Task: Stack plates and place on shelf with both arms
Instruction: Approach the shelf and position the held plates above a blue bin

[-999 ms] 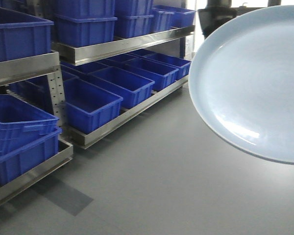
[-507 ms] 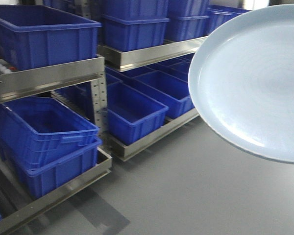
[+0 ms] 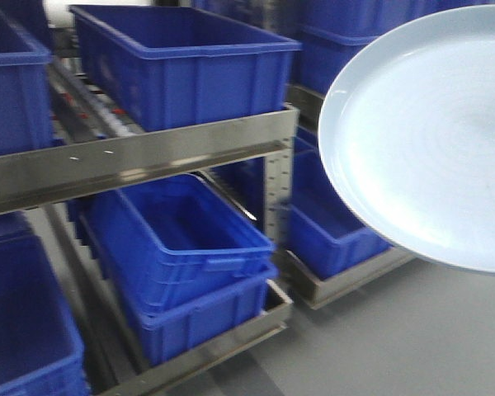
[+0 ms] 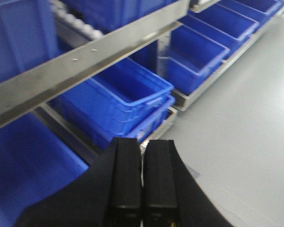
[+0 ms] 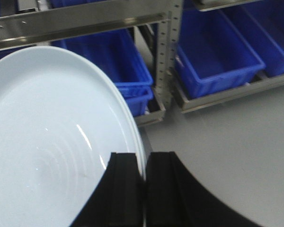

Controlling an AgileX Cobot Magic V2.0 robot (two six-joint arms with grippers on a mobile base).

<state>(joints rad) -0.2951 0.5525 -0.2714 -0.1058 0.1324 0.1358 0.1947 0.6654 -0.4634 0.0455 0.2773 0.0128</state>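
Right gripper [image 5: 144, 189] clamped on rim of pale blue plates [image 5: 52, 142], held aloft at 3 o'clock in front view before blue bins [image 3: 181, 239]; left gripper [image 4: 142, 179] fingers together, empty.

The left gripper [image 4: 142, 182] is filling the bottom of the frame, its two black fingers [image 4: 128, 179] pressing together with nothing between them. Beyond it, a steel shelf rail [image 4: 80, 64] is running diagonally across the view. Blue plastic bins [image 4: 128, 97] are sitting nested under the rail, with more bins [image 4: 203, 52] lining the rack toward the upper right. The grey floor [image 4: 246, 127] is stretching along the right.
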